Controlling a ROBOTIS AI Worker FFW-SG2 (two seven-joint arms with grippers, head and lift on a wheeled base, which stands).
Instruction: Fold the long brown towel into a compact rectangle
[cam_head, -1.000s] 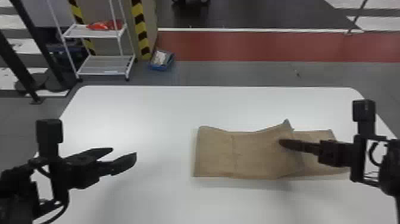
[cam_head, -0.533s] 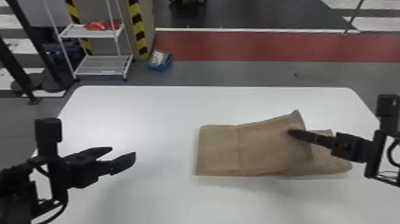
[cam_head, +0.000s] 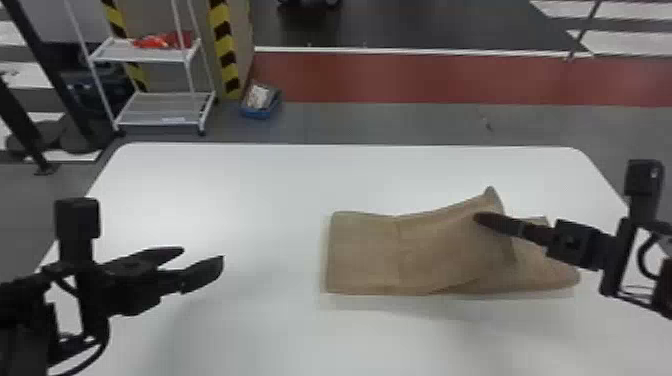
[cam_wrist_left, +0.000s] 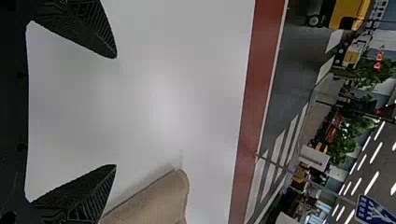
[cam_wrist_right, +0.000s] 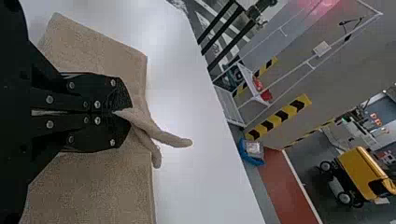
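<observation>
Right gripper (cam_head: 479, 218) is clamped on a lifted fold of the brown towel (cam_head: 367, 255), right of centre on the white surface (cam_head: 250, 192); left gripper (cam_head: 203, 253), fingers apart, is lower left.

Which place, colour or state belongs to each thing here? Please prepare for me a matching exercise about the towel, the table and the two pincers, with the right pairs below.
Things:
1. towel
2. left pincer
3. table
4. right pincer

Place, colour or state:
A. white, underneath the cloth
B. shut on a pinched-up part of the cloth
C. brown, with one part raised
D. open, with nothing between its fingers

Right pairs: 1-C, 2-D, 3-A, 4-B
</observation>
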